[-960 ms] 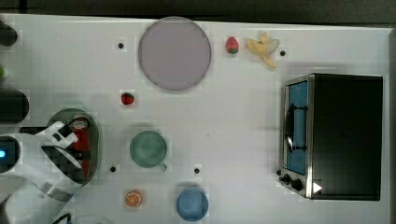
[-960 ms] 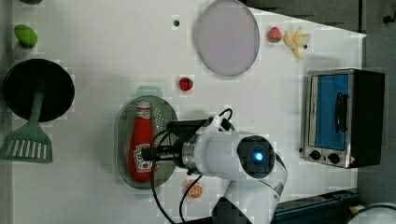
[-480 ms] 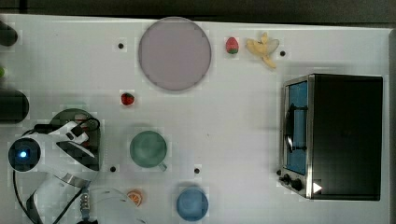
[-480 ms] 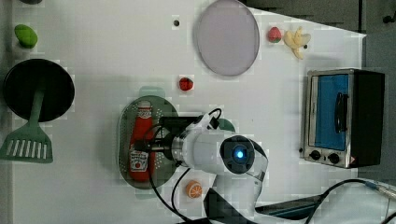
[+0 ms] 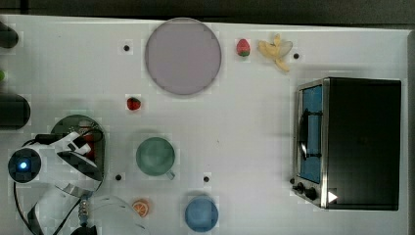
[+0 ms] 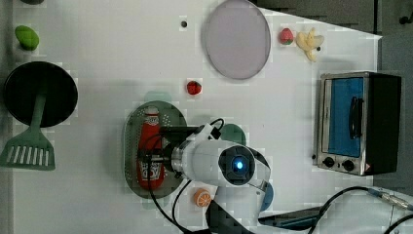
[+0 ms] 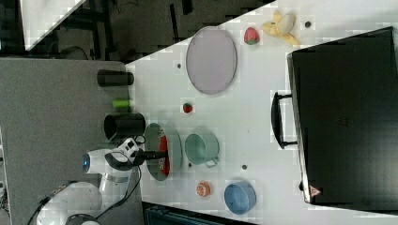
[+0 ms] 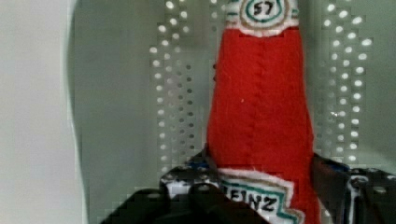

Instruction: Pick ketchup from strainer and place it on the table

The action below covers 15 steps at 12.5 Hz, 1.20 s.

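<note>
The ketchup (image 8: 259,102), a red bottle with a white-and-dark label, lies flat in the pale green strainer (image 8: 121,93). In the left view the ketchup (image 6: 150,132) runs lengthwise, its white cap toward the left view's top, and nearly spans the strainer (image 6: 130,146) on the white table (image 6: 122,63). My gripper (image 8: 261,172) is down over the bottle's lower half. It stands open, with one dark finger (image 8: 187,182) close against each side near the label. The arm covers part of the strainer (image 5: 73,122) in the top view.
A round green cup (image 5: 155,155) stands just to the top view's right of the strainer. A strawberry (image 5: 133,103), a lilac plate (image 5: 182,56), an orange slice (image 5: 141,207), a blue bowl (image 5: 201,214) and a toaster oven (image 5: 347,142) share the table. A black pan (image 6: 39,95) sits beside the strainer.
The arm has lowered over the strainer, bringing the gripper down around the bottle. The ketchup has stayed where it was.
</note>
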Available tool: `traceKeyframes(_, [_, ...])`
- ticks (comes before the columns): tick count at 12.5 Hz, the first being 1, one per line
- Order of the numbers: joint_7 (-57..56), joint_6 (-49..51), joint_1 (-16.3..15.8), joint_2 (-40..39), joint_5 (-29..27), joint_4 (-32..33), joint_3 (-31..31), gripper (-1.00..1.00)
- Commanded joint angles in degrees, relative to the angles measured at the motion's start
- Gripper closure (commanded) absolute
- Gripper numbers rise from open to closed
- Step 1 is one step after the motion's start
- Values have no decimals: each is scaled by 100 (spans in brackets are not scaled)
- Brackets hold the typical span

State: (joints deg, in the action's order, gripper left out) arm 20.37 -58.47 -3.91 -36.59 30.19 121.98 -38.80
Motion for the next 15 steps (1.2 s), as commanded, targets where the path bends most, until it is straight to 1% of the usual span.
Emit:
traceKeyframes(1, [303, 23, 133, 396, -103, 39, -216, -13])
traceKeyframes(2, [301, 26, 279, 595, -376, 78, -433, -13])
traceKeyframes(4, [225, 263, 656, 991, -1206, 68, -983, -13])
traceKeyframes(6, [-58, 899, 1057, 1302, -1966, -112, -1512, -13])
traceKeyframes(7, [-314, 1330, 1237, 1408, -2224, -282, -1706, -13])
traceKeyframes(9, [-858, 2195, 1531, 1539, -2480, -725, -1915, -13])
traceKeyframes(11, [-1268, 2891, 1742, 1614, -2480, -1175, -1924, -13])
traceKeyframes(15, [-1680, 3585, 2352, 1747, -2427, -1833, -1907, -13])
